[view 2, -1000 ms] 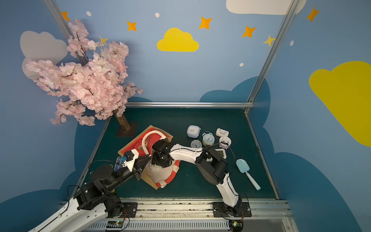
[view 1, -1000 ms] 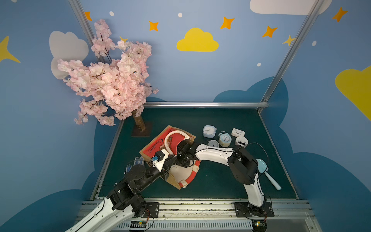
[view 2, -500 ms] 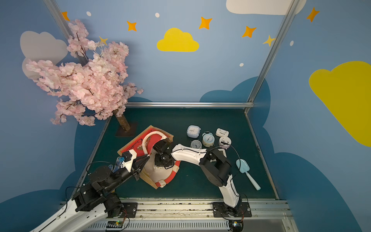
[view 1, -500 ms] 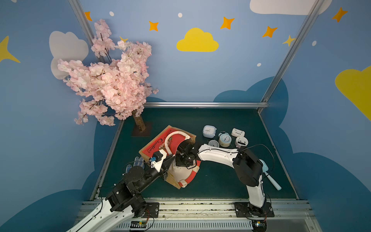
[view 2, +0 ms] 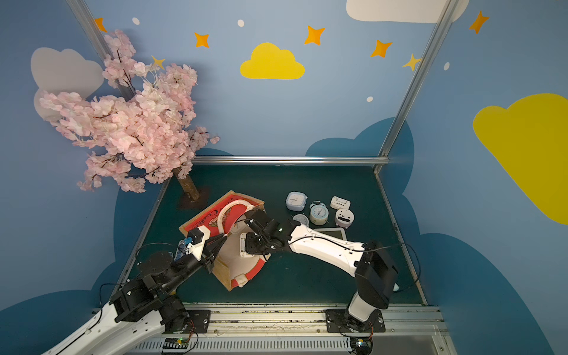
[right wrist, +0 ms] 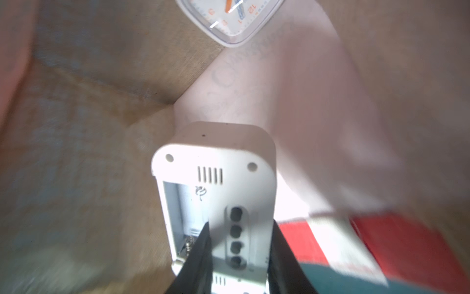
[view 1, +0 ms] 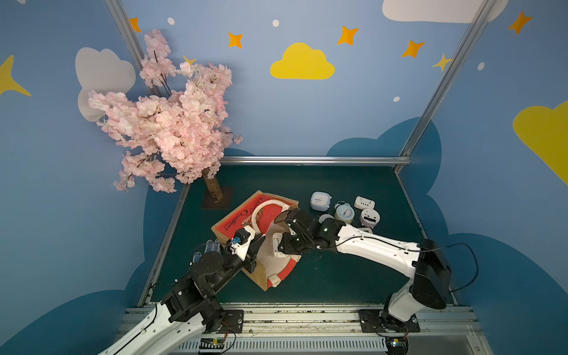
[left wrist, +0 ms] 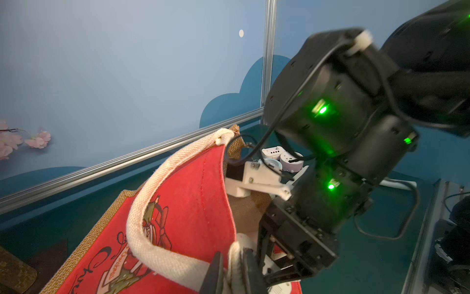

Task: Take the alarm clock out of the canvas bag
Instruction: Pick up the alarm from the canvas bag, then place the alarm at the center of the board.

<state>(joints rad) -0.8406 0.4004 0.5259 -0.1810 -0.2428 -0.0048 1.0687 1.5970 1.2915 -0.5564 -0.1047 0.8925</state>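
Your right fingers (right wrist: 201,254) clamp the white clock (right wrist: 216,157) near one end inside the bag (view 1: 239,215), left fingers (left wrist: 216,269) pinching its handle (left wrist: 152,244); lifting may twist the clock loose or catch the rim.

Blue walls (view 1: 307,123) painted with yellow clouds (view 1: 302,63) and orange stars (view 1: 348,34) enclose a dark green surface (view 1: 322,181); a pink-blossomed artificial tree (view 1: 172,123) stands in its far corner.
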